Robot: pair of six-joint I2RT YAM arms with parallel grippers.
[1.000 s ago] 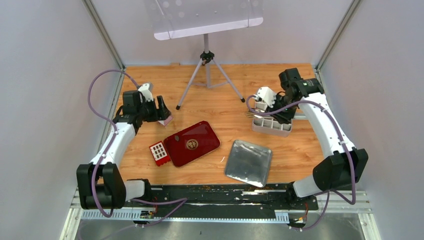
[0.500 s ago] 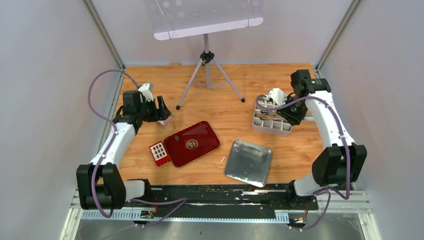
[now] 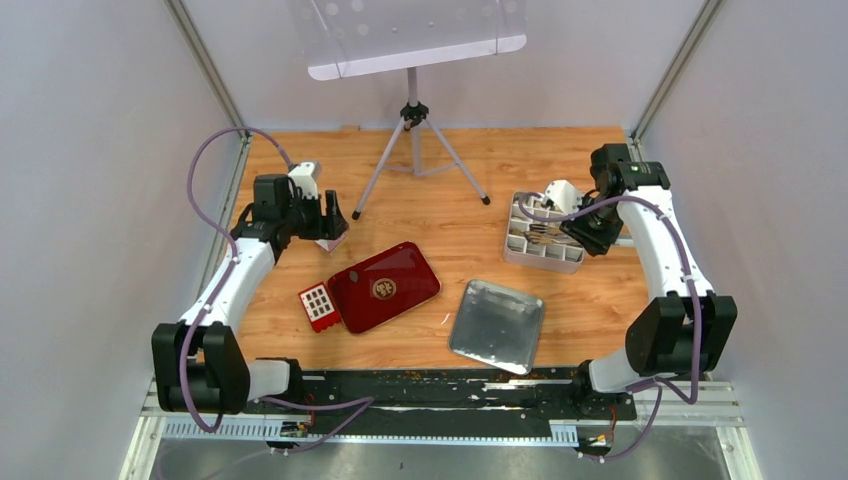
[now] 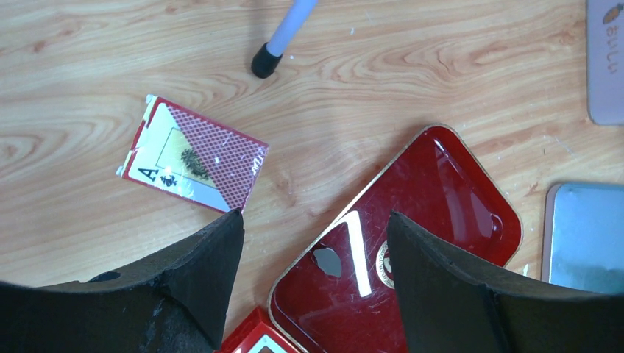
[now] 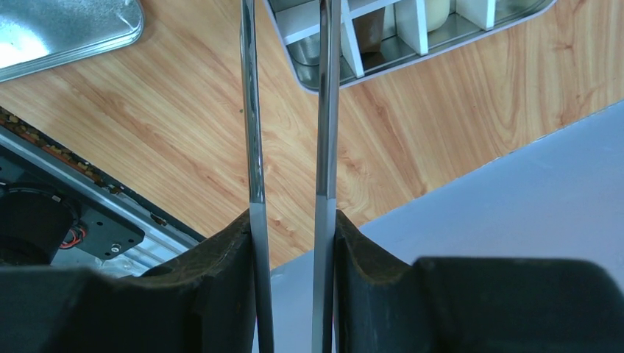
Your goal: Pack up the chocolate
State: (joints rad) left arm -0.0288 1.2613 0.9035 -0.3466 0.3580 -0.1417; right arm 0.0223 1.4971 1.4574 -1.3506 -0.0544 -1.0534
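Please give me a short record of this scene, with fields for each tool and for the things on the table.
Left tool: open, holding nothing, near the card pack
Right tool: shut on metal tongs, tips over the divided tray
Chocolate: some pieces in the divided tray
Also on table: red lid, small red box, silver tray

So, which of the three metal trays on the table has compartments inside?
The divided tray at the far right: white partitions split it into cells. The red tray and the plain silver tray have no partitions.
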